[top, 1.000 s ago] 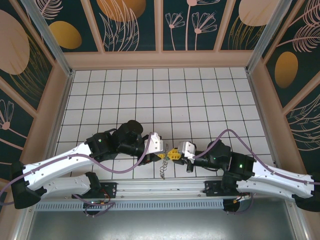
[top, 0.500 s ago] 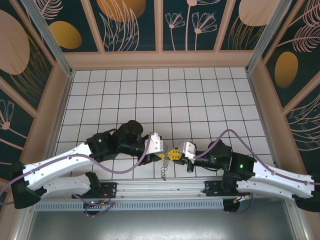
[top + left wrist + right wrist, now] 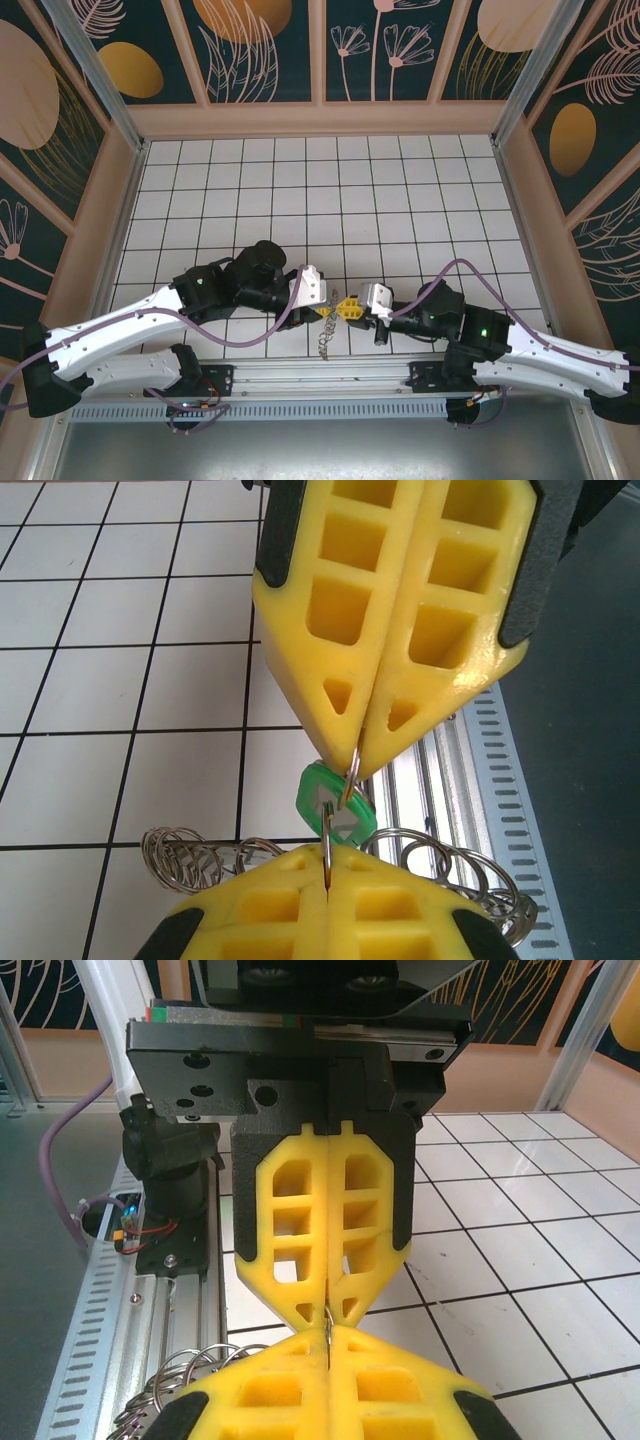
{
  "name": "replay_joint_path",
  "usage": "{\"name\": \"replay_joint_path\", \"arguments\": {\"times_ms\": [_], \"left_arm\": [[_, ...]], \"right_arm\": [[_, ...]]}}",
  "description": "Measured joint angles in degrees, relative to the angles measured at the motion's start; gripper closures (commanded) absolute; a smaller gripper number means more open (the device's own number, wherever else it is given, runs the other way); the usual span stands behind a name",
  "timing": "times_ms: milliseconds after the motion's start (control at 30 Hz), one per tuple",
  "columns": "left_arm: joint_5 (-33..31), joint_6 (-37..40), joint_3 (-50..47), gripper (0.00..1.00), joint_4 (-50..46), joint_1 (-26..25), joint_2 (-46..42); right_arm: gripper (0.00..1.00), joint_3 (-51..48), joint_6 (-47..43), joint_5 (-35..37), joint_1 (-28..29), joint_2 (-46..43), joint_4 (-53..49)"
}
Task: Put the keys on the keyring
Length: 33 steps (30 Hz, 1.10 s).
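Observation:
My two grippers meet tip to tip high over the near edge of the tiled floor, the left gripper [image 3: 333,308] and the right gripper [image 3: 352,308]. The left gripper [image 3: 328,858] is shut on a thin metal ring of the keyring [image 3: 190,855], whose chain of rings hangs below and behind it. The right gripper [image 3: 358,763] is shut on a second thin ring that crosses the small green key [image 3: 318,792]. The key hangs in the narrow gap between the two sets of tips. From the right wrist, both pairs of yellow fingers [image 3: 290,1230] press together on a sliver of ring [image 3: 327,1318].
A slotted aluminium rail [image 3: 300,378] runs along the near edge below the grippers. Loose rings of the chain [image 3: 190,1370] dangle over it. Wooden walls [image 3: 320,118] frame the white tiled floor [image 3: 330,190]. Purple cables [image 3: 250,335] loop off both arms.

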Motion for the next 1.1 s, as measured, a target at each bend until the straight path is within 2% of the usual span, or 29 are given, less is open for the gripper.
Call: {"name": "replay_joint_path", "arguments": {"times_ms": [1100], "left_arm": [[-0.6,0.0,0.0,1.00,0.0,0.0,-0.1]], "right_arm": [[1.00,0.0,0.0,0.2,0.0,0.6,0.0]]}}
